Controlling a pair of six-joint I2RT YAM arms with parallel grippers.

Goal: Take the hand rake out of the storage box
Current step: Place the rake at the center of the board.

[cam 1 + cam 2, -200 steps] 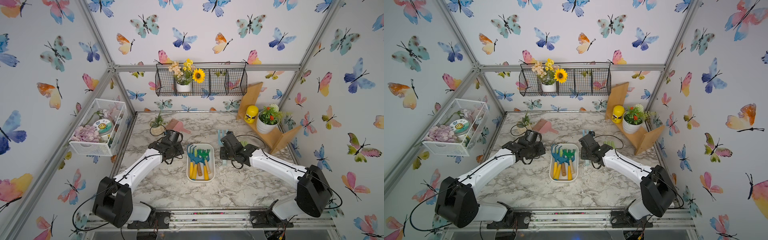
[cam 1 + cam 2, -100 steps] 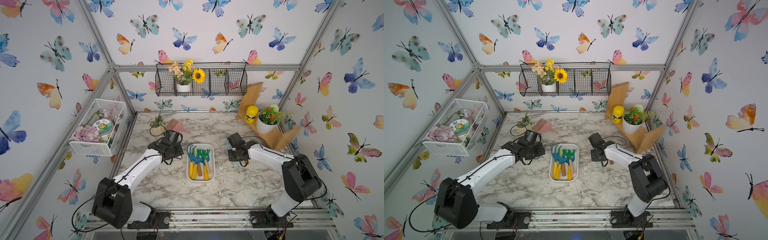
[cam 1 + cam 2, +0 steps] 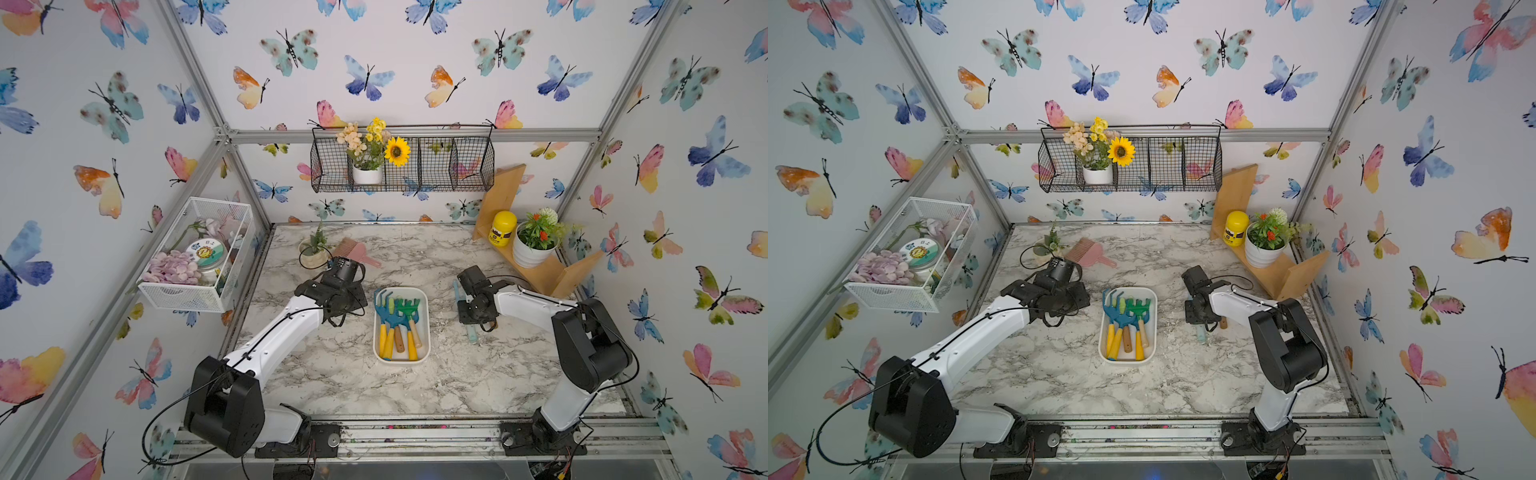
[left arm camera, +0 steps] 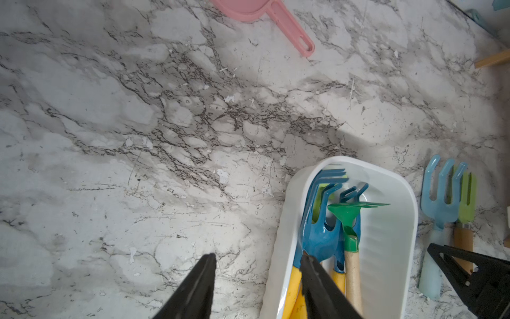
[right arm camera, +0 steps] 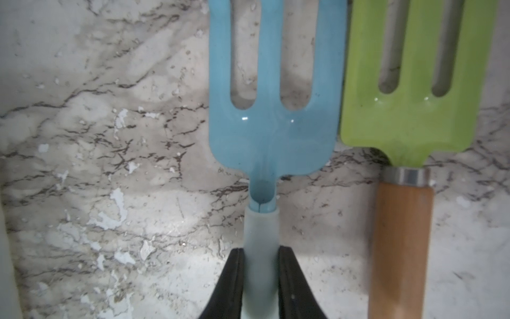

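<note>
A shallow white plastic box [image 3: 427,332] with rounded corners sits flat and open-topped. It holds several rakes [image 3: 395,316] with blue or green heads and yellow or wooden handles, all laid lengthwise with their tines at one end. A pale blue rake [image 5: 273,132] with three flat tines and a matching handle lies flat just outside the box, on the robot's right, parallel to its long side.

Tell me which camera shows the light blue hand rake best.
The right wrist view: the light blue hand rake is close up, prongs and neck sharp, with the right pincer shut on its handle. The left wrist view shows it small, near the edge. In both top views the right arm hides all but its ends.
</note>
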